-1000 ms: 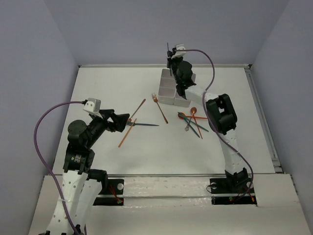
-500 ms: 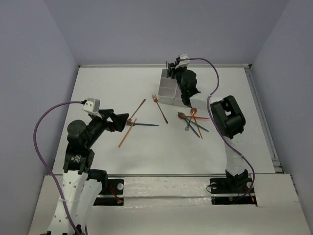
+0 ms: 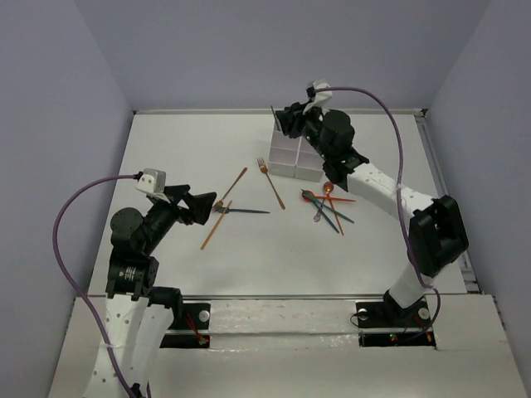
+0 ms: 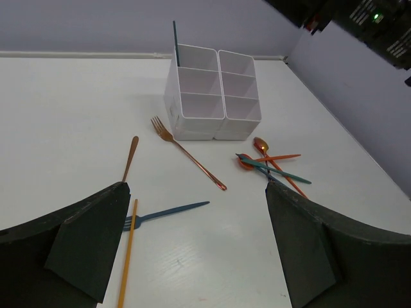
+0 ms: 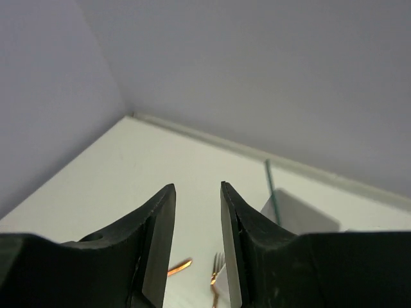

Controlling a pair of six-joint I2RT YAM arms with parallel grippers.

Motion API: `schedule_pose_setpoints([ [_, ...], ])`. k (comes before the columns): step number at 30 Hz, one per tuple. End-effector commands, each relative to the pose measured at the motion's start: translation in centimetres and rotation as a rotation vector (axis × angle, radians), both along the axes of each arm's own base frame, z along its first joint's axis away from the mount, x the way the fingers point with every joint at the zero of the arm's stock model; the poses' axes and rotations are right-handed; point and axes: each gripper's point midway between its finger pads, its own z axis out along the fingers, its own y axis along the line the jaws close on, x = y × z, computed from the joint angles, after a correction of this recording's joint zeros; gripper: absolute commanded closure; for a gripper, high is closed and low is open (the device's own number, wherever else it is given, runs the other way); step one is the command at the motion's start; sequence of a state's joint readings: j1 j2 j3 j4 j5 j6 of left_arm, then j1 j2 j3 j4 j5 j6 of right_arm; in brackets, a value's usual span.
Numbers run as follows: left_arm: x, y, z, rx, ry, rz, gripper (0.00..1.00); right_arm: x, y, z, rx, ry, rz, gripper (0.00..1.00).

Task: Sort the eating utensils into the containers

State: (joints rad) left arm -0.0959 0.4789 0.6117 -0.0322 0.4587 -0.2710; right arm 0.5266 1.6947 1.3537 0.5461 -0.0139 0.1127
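The white containers (image 3: 296,156) (image 4: 212,96) stand at the back of the table. One dark teal utensil (image 3: 274,118) (image 4: 175,42) (image 5: 272,192) stands upright in the back-left compartment. My right gripper (image 3: 283,123) (image 5: 196,187) hovers just above that corner, open and holding nothing. On the table lie a teal fork (image 3: 246,211) (image 4: 168,213), an orange stick (image 3: 216,225) (image 4: 127,253), an orange-brown handle (image 3: 235,184) (image 4: 130,158), a copper fork (image 3: 271,182) (image 4: 190,154) and a crossed pile of utensils (image 3: 328,203) (image 4: 273,164). My left gripper (image 3: 218,207) (image 4: 196,187) is wide open over the teal fork's head.
Purple cables (image 3: 70,215) (image 3: 386,104) loop off both wrists. Grey walls close the table at the back and sides, and a rail (image 3: 444,199) runs along the right edge. The right arm's forearm (image 3: 373,178) spans above the utensil pile.
My right gripper opened and let go of the teal utensil, which now stands in the back-left compartment; the right arm's elbow swung out to the right. The left arm barely moved.
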Motion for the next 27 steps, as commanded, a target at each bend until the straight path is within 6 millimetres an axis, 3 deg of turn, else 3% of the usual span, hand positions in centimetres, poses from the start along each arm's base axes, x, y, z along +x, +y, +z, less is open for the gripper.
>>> schedule_pose_setpoints([
  [1,-0.4,0.6,3.3,-0.008,-0.104,0.028,0.01,-6.6,6.0,-9.9,-0.140,0.325,0.209,0.61],
  [8,-0.2,1.7,1.9,-0.015,-0.046,0.102,0.01,-12.0,9.8,-15.4,-0.240,0.489,0.329,0.65],
  [12,-0.2,1.9,1.7,-0.021,-0.038,0.114,0.01,-13.2,11.0,-17.9,-0.382,0.516,0.401,0.64],
  [13,-0.2,1.9,1.7,-0.021,-0.037,0.113,0.01,-13.5,11.5,-19.8,-0.441,0.542,0.419,0.61],
  [18,-0.3,2.0,1.7,-0.025,-0.036,0.121,0.01,-13.2,12.4,-22.4,-0.470,0.683,0.390,0.45],
  [21,-0.4,2.0,1.8,-0.030,-0.039,0.122,0.01,-14.3,14.3,-23.6,-0.444,0.730,0.370,0.42],
  [23,-0.4,2.0,1.8,-0.029,-0.041,0.121,0.01,-16.2,16.2,-24.2,-0.417,0.760,0.369,0.39],
  [27,-0.4,1.9,1.7,-0.030,-0.039,0.114,0.01,-17.1,17.8,-26.3,-0.359,0.826,0.281,0.32],
])
